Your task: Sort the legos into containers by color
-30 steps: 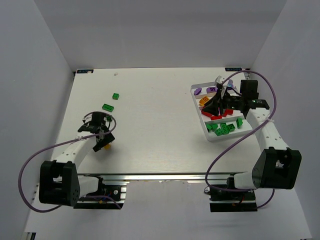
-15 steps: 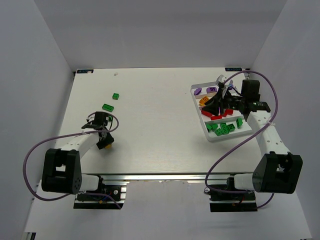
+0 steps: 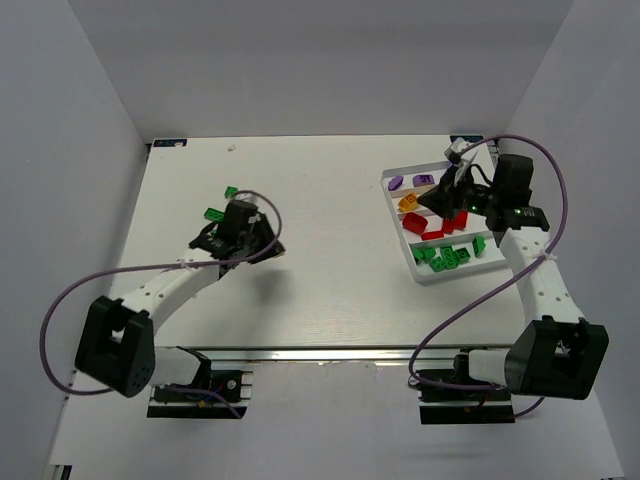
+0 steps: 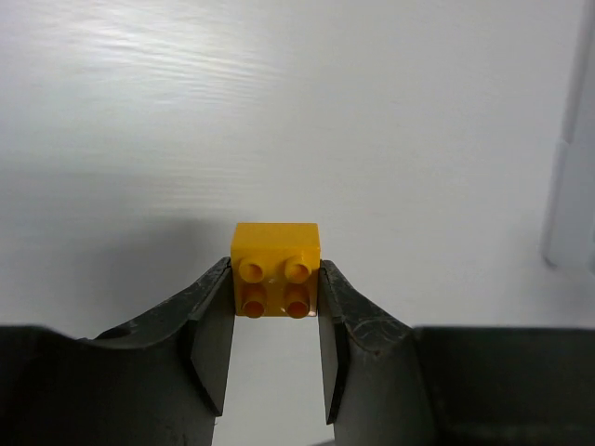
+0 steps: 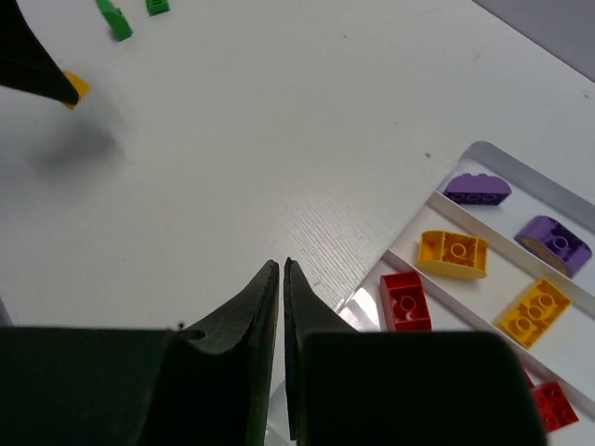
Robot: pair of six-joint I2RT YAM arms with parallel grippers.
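Legos (image 3: 447, 258) are found mostly sorted in the white tray (image 3: 424, 277); three green bricks (image 3: 214, 213) are seen on the table (image 3: 330, 290). One yellow brick (image 4: 276, 269) is clamped by the left gripper (image 4: 275, 284). The right gripper (image 5: 281, 277) is pressed together, empty, at the tray's edge.

A yellow two-by-two brick (image 4: 275, 249) is clamped in the left gripper (image 4: 275, 283), studs facing the wrist camera. Three green bricks (image 3: 213, 213) lie loose, well left of the white tray (image 3: 420, 277). The tray holds purple pieces (image 5: 477, 189), yellow pieces (image 5: 453, 253), red pieces (image 5: 404, 299) and green pieces (image 3: 445, 259) in separate rows.

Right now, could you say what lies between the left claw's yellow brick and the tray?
Only bare table between brick and tray, per the top view.
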